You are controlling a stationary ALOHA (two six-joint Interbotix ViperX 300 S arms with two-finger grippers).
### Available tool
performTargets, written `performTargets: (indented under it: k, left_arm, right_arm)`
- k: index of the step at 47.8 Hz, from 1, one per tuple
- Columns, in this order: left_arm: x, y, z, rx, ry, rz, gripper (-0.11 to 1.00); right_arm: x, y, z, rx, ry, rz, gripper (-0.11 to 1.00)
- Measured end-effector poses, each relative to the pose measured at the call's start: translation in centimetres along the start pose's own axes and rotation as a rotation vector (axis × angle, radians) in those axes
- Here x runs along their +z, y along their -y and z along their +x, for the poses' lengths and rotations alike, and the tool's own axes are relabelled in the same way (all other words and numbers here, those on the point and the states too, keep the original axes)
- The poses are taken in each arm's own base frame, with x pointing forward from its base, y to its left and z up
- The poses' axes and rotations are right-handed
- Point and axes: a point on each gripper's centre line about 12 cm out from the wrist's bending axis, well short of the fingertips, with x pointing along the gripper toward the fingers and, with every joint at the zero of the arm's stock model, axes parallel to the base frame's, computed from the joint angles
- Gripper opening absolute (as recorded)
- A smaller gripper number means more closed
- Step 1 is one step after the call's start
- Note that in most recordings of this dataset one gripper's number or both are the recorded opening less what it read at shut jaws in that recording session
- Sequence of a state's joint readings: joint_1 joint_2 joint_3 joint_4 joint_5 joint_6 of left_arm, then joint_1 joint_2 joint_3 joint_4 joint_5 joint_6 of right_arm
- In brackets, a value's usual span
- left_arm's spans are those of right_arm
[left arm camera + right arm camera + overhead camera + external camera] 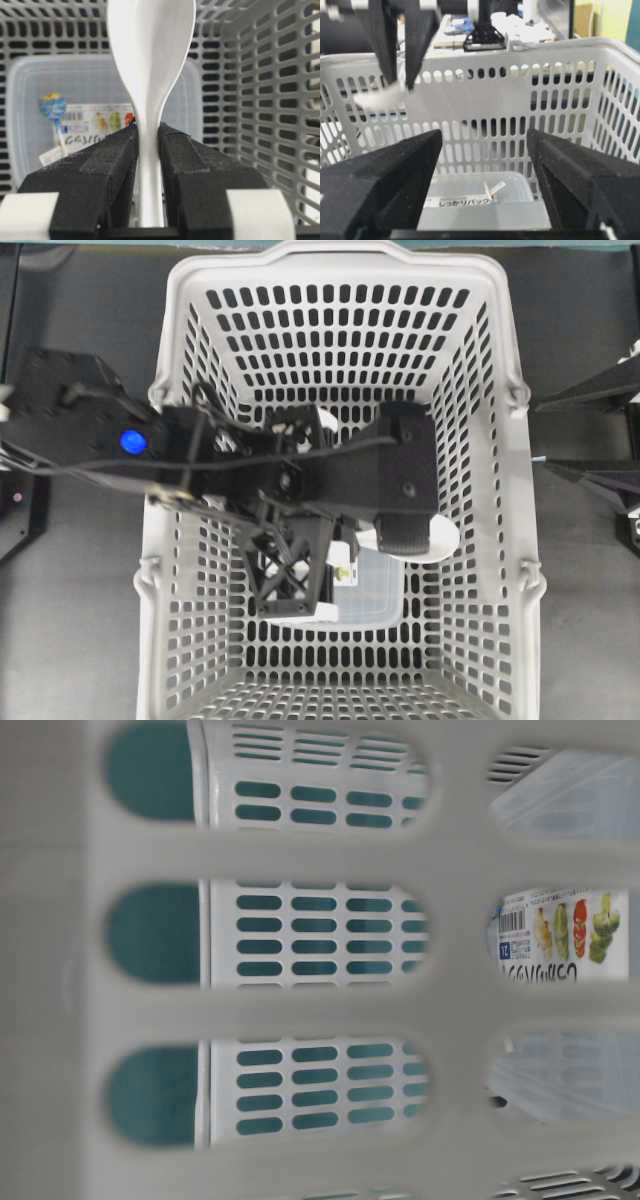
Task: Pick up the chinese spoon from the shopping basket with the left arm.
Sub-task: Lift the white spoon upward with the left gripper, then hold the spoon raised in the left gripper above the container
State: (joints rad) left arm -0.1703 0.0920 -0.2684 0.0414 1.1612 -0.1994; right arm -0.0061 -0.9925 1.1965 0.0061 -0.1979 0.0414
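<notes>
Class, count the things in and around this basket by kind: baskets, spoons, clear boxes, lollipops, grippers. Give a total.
Shopping basket: 1
Chinese spoon: 1
Clear box: 1
Lollipop: 1
Grippers: 2, left gripper and right gripper
Total: 6

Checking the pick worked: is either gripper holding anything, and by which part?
The left gripper pinches the chinese spoon by its handle; the right gripper holds nothing.
</notes>
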Motion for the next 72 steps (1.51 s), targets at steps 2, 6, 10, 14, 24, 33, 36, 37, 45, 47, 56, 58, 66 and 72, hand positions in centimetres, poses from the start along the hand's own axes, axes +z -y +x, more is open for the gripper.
performTargets:
  k: [2,6,10,14,24,33,36,37,45,47,56,58,66,72]
  left_arm:
    - [0.17,0.01,-0.50,0.000,0.000,-0.001,0.13]
    - [0.29,0.09,-0.77,0.000,-0.002,0.000,0.13]
    - [0.25,0.01,-0.72,0.001,-0.004,-0.003,0.13]
    - [0.17,-0.07,-0.63,0.003,-0.009,-0.002,0.13]
    - [0.14,-0.28,-0.54,0.006,-0.012,-0.007,0.13]
    - [0.09,-0.50,-0.22,0.011,-0.019,-0.010,0.13]
    - [0.10,-0.62,-0.14,0.012,-0.020,-0.014,0.13]
    - [0.11,-0.55,-0.14,0.011,-0.019,-0.012,0.13]
    - [0.12,-0.62,-0.14,0.012,-0.019,-0.012,0.13]
    - [0.12,-0.62,-0.14,0.012,-0.019,-0.012,0.13]
    - [0.11,-0.62,-0.06,0.012,-0.020,-0.013,0.13]
    - [0.11,-0.62,-0.06,0.012,-0.020,-0.012,0.13]
    - [0.09,-0.62,0.02,0.012,-0.023,-0.013,0.13]
    - [0.02,-0.62,0.18,0.013,-0.026,-0.012,0.13]
  right_arm:
    - [0.00,-0.03,0.00,0.002,0.000,0.000,0.67]
    - [0.00,0.00,0.00,0.000,0.000,0.002,0.67]
    - [0.00,-0.03,0.00,0.002,0.000,0.000,0.67]
    - [-0.05,-0.03,-0.01,0.002,0.000,0.000,0.67]
    - [-0.04,-0.03,-0.03,0.002,0.000,0.000,0.67]
    - [-0.02,-0.03,-0.03,0.001,0.001,0.001,0.67]
    - [0.03,0.00,-0.02,0.000,0.002,0.002,0.67]
    - [-0.02,0.00,-0.03,0.000,0.002,0.002,0.67]
    - [0.03,-0.03,-0.02,0.001,0.001,0.001,0.67]
    - [-0.03,-0.02,-0.03,0.001,0.000,0.001,0.67]
    - [0.05,-0.03,-0.02,0.001,0.003,0.001,0.67]
    - [0.06,-0.03,-0.05,0.001,0.003,0.002,0.67]
    - [0.16,-0.03,-0.12,0.002,0.009,0.002,0.67]
    - [0.20,-0.04,-0.17,0.002,0.011,0.002,0.67]
